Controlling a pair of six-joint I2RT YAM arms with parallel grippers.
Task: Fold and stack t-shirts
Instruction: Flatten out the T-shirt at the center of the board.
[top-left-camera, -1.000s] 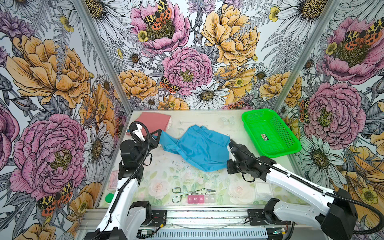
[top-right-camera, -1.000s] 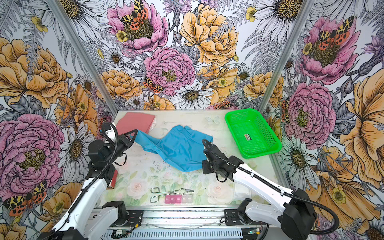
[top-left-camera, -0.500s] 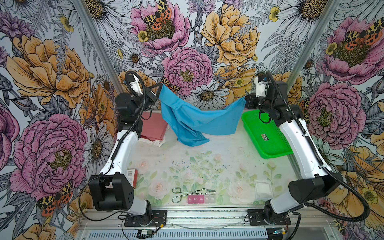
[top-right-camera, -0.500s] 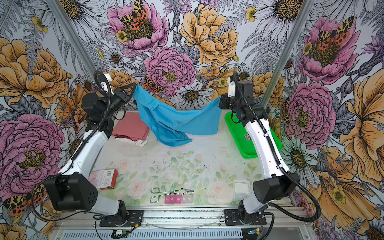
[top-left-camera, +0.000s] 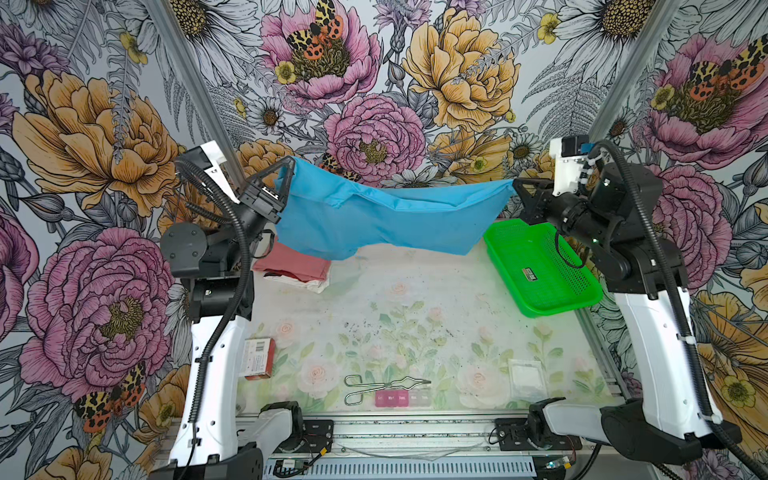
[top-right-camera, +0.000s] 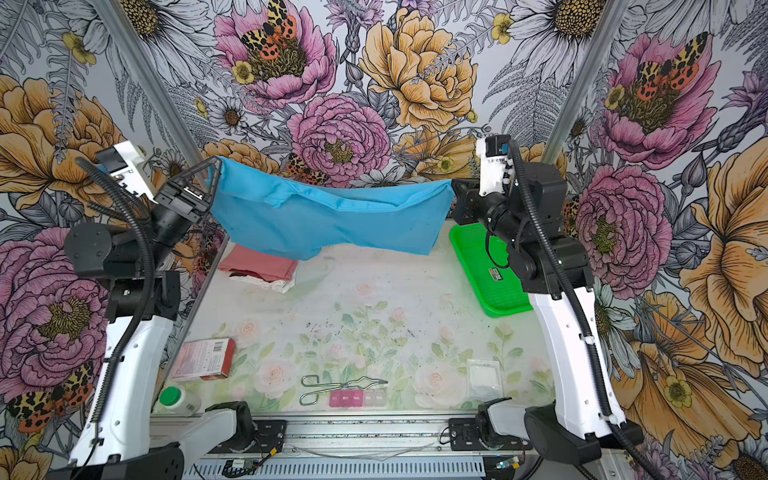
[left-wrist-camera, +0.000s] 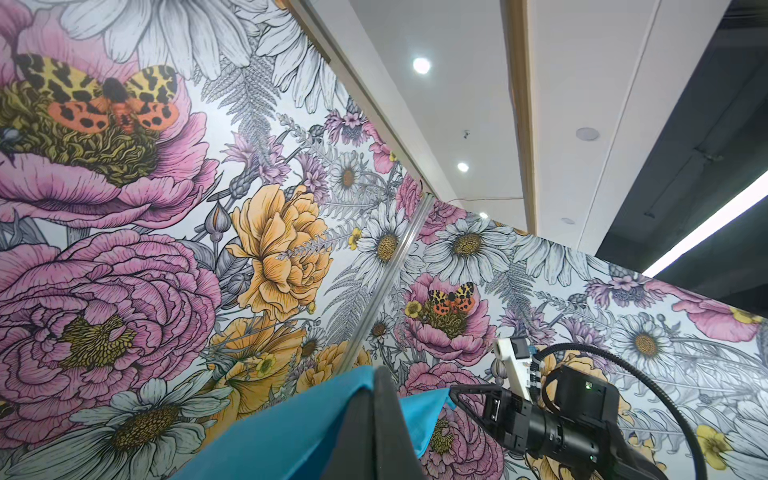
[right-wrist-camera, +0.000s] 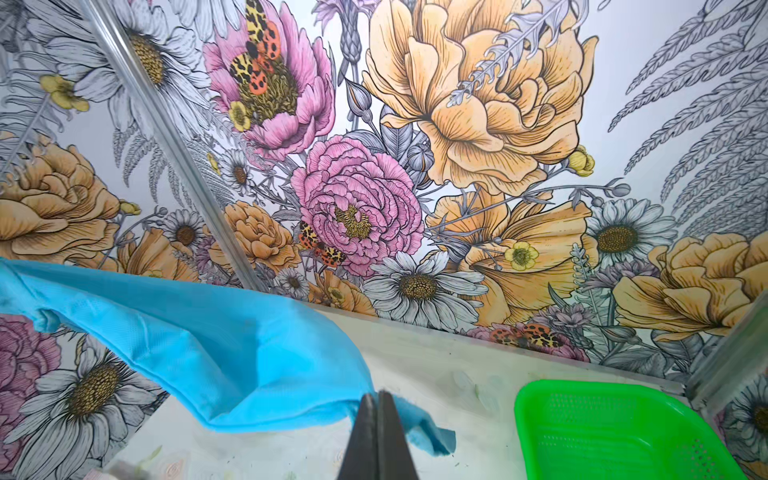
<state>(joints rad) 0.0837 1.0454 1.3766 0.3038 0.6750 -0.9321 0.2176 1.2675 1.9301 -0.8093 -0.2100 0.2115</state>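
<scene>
A sky-blue t-shirt (top-left-camera: 386, 220) (top-right-camera: 328, 220) hangs stretched in the air over the back of the table, sagging in the middle. My left gripper (top-left-camera: 291, 163) (top-right-camera: 217, 162) (left-wrist-camera: 376, 374) is shut on its left corner. My right gripper (top-left-camera: 515, 185) (top-right-camera: 454, 185) (right-wrist-camera: 378, 395) is shut on its right corner. Below the shirt's left end lies a folded stack with a salmon-pink t-shirt (top-left-camera: 291, 264) (top-right-camera: 259, 264) on top of a white one (top-left-camera: 309, 284) and a dark edge between them. The blue cloth (left-wrist-camera: 291, 424) (right-wrist-camera: 199, 345) shows in both wrist views.
A green basket (top-left-camera: 540, 266) (top-right-camera: 486, 266) stands at the back right. At the front lie metal tongs (top-left-camera: 382, 384), a pink pill box (top-left-camera: 401, 398), a white gauze square (top-left-camera: 527, 377), a red box (top-left-camera: 258, 357) and a white bottle with a green cap (top-right-camera: 178, 400).
Both arms have lifted the blue shirt off the table and pulled apart, so it now hangs stretched wider and higher than half a second ago.
</scene>
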